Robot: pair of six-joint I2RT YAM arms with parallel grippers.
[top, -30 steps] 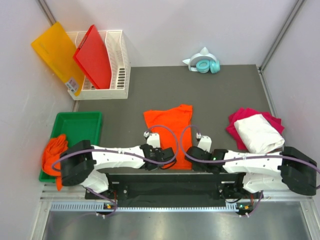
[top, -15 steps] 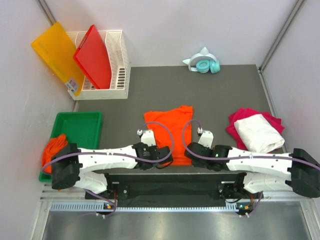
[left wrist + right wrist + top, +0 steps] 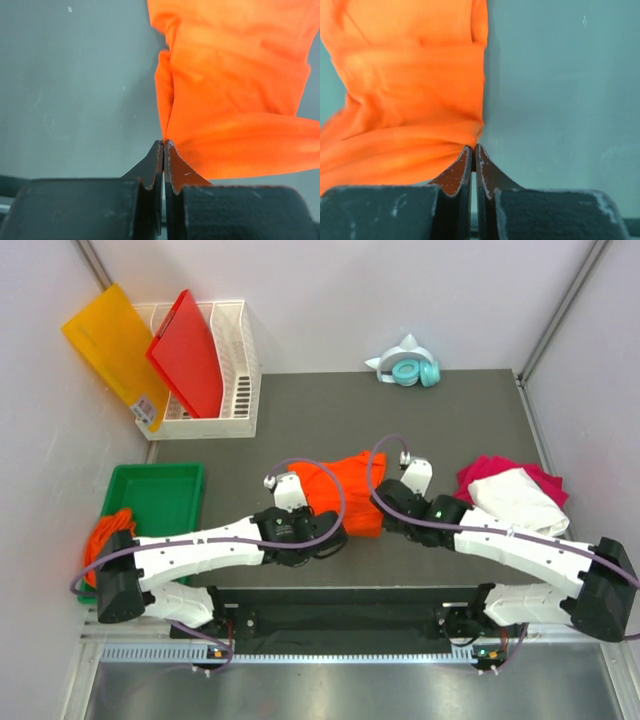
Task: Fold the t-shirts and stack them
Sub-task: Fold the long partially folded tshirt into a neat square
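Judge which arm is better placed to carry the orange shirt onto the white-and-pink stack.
Right, probably. Both grippers are shut on the orange shirt, but the right gripper sits nearer the white shirt on the pink shirt; the left gripper is on the shirt's far side from them.

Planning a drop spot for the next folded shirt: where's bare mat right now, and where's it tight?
Free: the far strip of mat between the white rack and headphones, behind the orange t-shirt; also the far right corner beyond the magenta t-shirt. Crowded: near centre, where the left gripper and right gripper pinch that shirt.
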